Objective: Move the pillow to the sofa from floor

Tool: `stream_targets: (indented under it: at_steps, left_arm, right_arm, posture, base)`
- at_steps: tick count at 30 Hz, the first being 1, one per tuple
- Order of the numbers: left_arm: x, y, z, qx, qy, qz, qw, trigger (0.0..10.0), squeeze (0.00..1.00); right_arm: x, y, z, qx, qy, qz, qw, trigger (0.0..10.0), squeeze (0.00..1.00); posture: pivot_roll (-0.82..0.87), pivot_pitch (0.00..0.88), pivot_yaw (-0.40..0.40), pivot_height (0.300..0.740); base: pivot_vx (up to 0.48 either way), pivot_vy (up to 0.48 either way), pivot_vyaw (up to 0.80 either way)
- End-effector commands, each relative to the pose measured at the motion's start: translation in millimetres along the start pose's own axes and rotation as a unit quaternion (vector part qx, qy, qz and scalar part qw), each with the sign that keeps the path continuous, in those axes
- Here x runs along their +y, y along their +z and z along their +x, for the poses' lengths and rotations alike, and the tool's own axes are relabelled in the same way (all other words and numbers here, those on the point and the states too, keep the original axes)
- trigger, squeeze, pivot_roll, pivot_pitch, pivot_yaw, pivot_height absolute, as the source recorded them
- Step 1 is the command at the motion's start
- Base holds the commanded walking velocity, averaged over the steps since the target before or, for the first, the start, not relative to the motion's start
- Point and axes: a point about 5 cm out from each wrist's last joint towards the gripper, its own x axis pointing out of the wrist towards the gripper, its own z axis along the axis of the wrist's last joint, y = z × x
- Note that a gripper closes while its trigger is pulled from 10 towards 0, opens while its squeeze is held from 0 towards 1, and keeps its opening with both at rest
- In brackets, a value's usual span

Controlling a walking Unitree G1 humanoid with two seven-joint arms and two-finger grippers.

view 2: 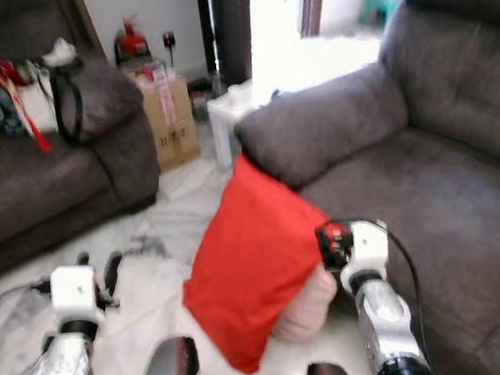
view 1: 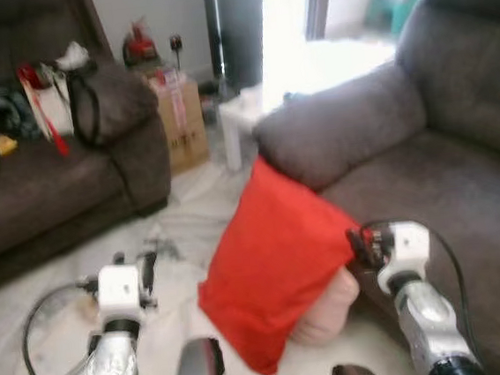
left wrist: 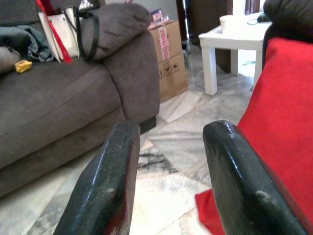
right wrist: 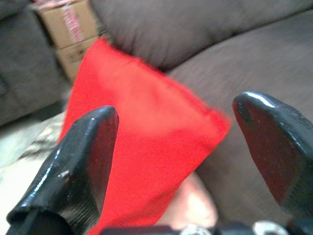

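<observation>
A red pillow [view 1: 275, 265] stands tilted on one corner against the front of the grey sofa [view 1: 445, 186] on my right, below its armrest [view 1: 342, 130]. A peach-coloured cushion [view 1: 331, 308] lies under its lower right side. My right gripper [right wrist: 181, 112] is open, its fingers [right wrist: 83, 156] spread wide just short of the pillow's right corner [right wrist: 215, 128]. In the left eye view it sits at the pillow's right edge [view 1: 358, 241]. My left gripper [left wrist: 171, 132] is open too, low over the floor left of the pillow [left wrist: 283, 127] and apart from it.
A second grey sofa [view 1: 47, 198] at the left carries bags [view 1: 51, 100] and clothes. A cardboard box [view 1: 182, 123] and a white side table [view 1: 239, 122] stand between the sofas. Pale marble floor [view 1: 175, 239] lies open in front of me.
</observation>
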Motion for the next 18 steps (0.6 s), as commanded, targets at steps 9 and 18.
stream_targets:
  at_steps: [9,18]
  left_arm:
    - [4.4,11.7,8.7,-0.019,0.005,0.006,1.0,10.0,0.0]
    - [5.0,11.4,8.1,-0.017,0.01,0.005,1.0,10.0,0.0]
  right_arm:
    - [3.4,4.5,2.9,-0.006,0.015,-0.009,1.0,10.0,0.0]
    - [4.0,3.0,1.4,-0.004,0.02,-0.011,1.0,10.0,0.0]
  posture:
    - [0.04,0.0,0.004,0.579]
    - [0.04,0.0,0.001,0.579]
  base:
    - [0.0,0.0,0.0]
    - [0.16,0.0,0.0]
